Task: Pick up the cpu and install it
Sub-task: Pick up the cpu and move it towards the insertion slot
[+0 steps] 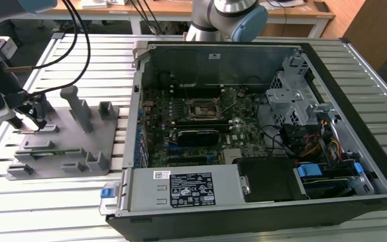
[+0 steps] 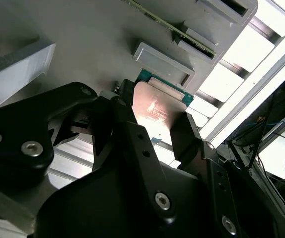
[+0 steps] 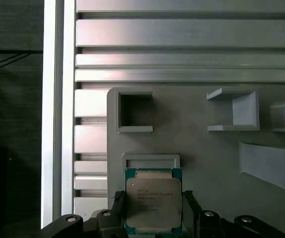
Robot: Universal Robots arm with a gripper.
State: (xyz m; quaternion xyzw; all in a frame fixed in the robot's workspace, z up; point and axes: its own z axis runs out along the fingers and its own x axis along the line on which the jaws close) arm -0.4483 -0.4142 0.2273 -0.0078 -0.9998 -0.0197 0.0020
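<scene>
The cpu (image 3: 153, 201) is a flat square chip with a silver-grey top and a green rim. It is held a little above the grey fixture plate (image 3: 202, 148), beside a small grey bracket (image 3: 151, 161). My gripper (image 3: 153, 198) straddles it, one black finger against each side edge, so it is shut on the cpu. In the second wrist view the cpu (image 2: 155, 106) shows between the same fingers (image 2: 125, 109). In the exterior view my gripper (image 1: 32, 125) hangs low over the fixture plate (image 1: 66, 146) at the exterior view's left. The black motherboard socket (image 1: 203, 108) lies inside the open computer case (image 1: 328, 65).
Grey posts and blocks (image 1: 79, 108) rise from the fixture plate close to my gripper. The slatted metal table (image 1: 66, 65) runs under everything. A second arm's base (image 1: 231, 17) stands behind the case. Inside the case sit a power supply (image 1: 187, 189), a drive cage and cables (image 1: 314, 146).
</scene>
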